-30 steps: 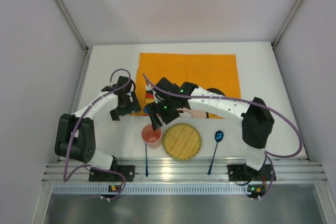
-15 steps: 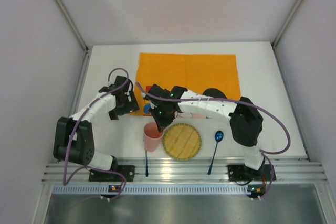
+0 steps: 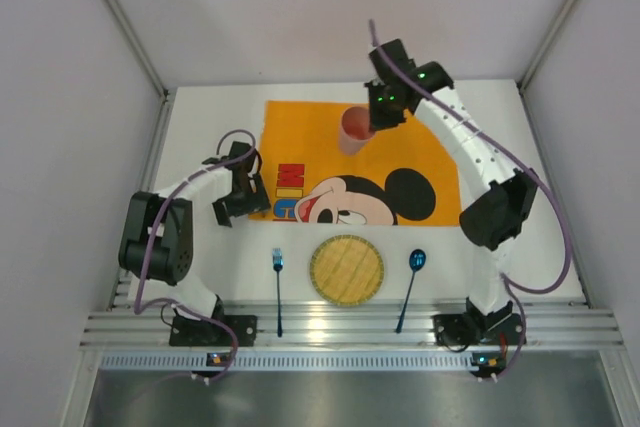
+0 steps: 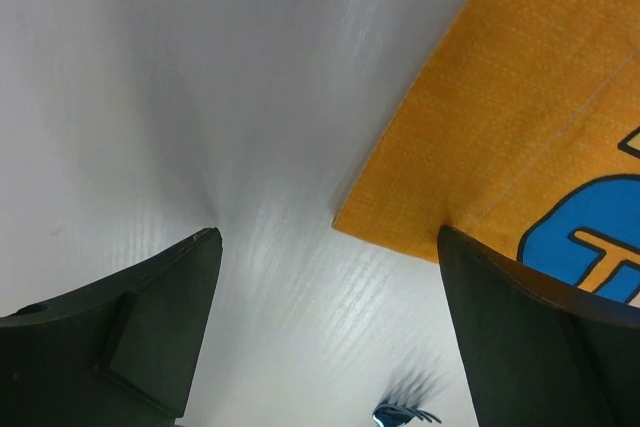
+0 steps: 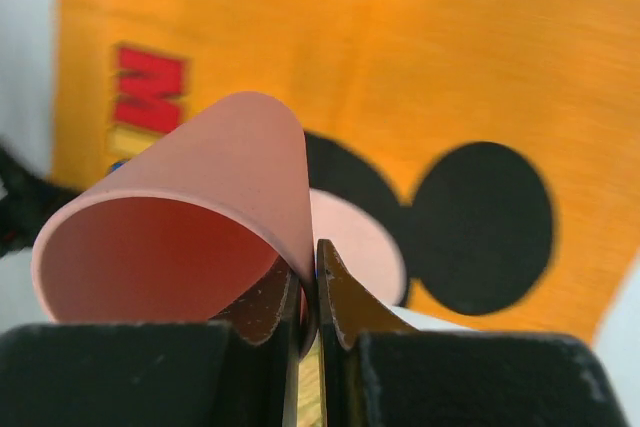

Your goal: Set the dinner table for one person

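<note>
Dinner table, large matte white [image 3: 200,132]: right gripper [image 5: 305,292] nips wall of pink plastic cup [image 5: 200,207], 12 o'clock; slip risk. Left gripper [image 4: 330,235] agape, empty.

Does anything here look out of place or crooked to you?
Mildly odd: the pink cup is pinched by its rim in the right gripper over the orange placemat's far part. The plate, fork and spoon lie on the bare table in front of the mat, not on it.

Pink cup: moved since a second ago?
Yes. The pink cup, in the right gripper, went from beside the yellow plate to the far side of the placemat.
</note>
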Robot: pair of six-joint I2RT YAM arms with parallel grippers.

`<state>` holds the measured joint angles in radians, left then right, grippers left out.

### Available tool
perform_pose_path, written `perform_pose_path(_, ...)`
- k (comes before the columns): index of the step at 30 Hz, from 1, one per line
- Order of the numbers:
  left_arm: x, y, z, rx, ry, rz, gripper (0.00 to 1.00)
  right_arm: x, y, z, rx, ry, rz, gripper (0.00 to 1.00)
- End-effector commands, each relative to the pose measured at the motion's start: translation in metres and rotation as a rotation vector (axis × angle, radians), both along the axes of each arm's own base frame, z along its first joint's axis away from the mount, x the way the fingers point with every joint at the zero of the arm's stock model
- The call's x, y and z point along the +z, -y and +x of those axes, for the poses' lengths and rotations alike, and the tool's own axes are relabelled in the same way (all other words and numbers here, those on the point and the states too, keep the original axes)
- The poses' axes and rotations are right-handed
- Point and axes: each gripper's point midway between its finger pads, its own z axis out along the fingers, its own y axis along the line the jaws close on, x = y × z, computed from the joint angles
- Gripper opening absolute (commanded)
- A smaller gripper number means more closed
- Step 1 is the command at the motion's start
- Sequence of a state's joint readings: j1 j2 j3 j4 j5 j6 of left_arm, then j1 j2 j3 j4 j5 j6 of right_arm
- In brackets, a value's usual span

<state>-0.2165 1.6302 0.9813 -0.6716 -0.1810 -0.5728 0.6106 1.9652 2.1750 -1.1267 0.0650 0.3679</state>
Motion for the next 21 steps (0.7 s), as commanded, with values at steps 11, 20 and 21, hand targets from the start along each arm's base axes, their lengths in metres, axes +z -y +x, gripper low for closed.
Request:
perform_pose_path(11,0.003,-0.023,0.008,0.001,-0.071,0.143,0.91,-0.025,0.173,0.083,-0.413,-0.038,-0.104,0.00)
perform_pose_path(20,0.017,-0.024,-0.016,-0.010,-0.065,0.123,0.91,-0.056,0.190,0.116,-0.589,-0.046,-0.156,0.00)
perform_pose_path(21,0.019,-0.024,-0.017,-0.007,-0.057,0.121,0.91,-0.060,0.194,0.118,-0.604,-0.048,-0.166,0.00)
